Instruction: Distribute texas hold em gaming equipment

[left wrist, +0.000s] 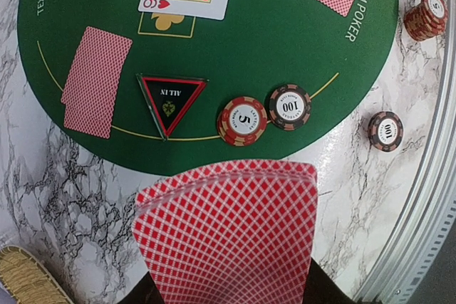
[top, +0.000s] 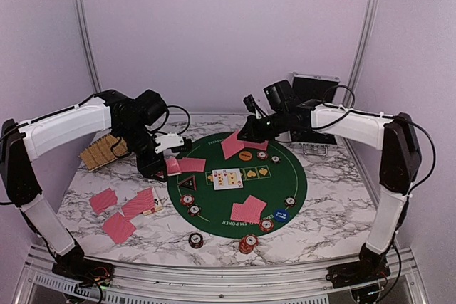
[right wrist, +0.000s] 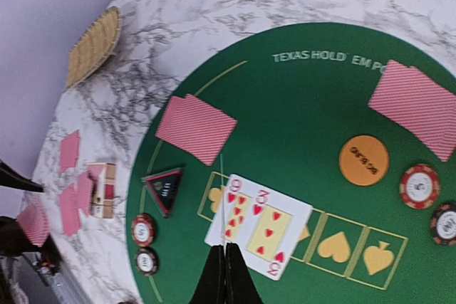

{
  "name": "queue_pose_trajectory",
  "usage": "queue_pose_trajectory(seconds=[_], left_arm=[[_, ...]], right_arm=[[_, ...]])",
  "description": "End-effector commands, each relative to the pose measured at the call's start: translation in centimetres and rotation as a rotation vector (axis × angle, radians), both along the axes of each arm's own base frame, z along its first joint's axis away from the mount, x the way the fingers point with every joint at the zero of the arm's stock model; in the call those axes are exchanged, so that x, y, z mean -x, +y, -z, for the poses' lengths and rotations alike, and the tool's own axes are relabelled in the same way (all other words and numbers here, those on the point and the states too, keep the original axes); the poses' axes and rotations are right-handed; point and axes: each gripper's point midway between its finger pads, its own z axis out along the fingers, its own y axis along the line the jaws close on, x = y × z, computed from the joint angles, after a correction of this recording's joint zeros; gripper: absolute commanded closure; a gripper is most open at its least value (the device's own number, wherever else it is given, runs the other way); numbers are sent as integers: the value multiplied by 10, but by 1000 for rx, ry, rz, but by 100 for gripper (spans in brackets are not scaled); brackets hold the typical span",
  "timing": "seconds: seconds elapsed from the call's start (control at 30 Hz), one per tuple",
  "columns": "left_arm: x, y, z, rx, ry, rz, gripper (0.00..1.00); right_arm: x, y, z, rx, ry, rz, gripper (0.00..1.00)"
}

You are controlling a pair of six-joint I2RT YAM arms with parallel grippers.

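My left gripper (top: 161, 167) is shut on a fanned stack of red-backed playing cards (left wrist: 228, 236), held over the marble just off the green mat's (top: 285, 179) left rim. My right gripper (right wrist: 226, 258) is shut on a single card, seen edge-on as a thin line (right wrist: 223, 197) and pink from above (top: 231, 145), over the mat's far side. Two face-up heart cards (right wrist: 256, 226) lie on the mat's printed row. Next to them are the black triangular marker (left wrist: 171, 101), an orange disc (right wrist: 363, 160), a blue disc (top: 281, 214) and striped chips (left wrist: 242, 120).
Face-down card pairs lie on the mat (top: 191, 164) (top: 248, 209) (top: 255, 144) and on the marble at left (top: 103, 200) (top: 118, 227). A chip stack (top: 248, 243) and a lone chip (top: 196, 239) sit near the front edge. The straw basket (top: 103, 151) is far left, the silver case (top: 313, 105) back right.
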Motion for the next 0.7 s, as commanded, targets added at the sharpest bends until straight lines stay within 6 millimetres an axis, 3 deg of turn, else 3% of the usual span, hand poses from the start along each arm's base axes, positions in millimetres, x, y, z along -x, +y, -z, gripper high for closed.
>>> queue_pose_trajectory(seconds=[0.0, 0.1, 0.2, 0.5, 0.67], left_arm=[[6, 9, -1, -4, 13, -17, 48], [5, 11, 0, -5, 11, -22, 48], [5, 11, -1, 0, 11, -24, 48], [6, 12, -2, 7, 9, -24, 48], [7, 13, -4, 10, 5, -24, 48]], right_arm=[[-18, -63, 14, 450, -246, 115, 100], [-22, -74, 19, 641, -386, 141, 100], [-18, -69, 22, 794, -524, 116, 100], [-12, -32, 44, 1017, -761, -34, 100], [13, -7, 66, 1061, -954, -243, 100]])
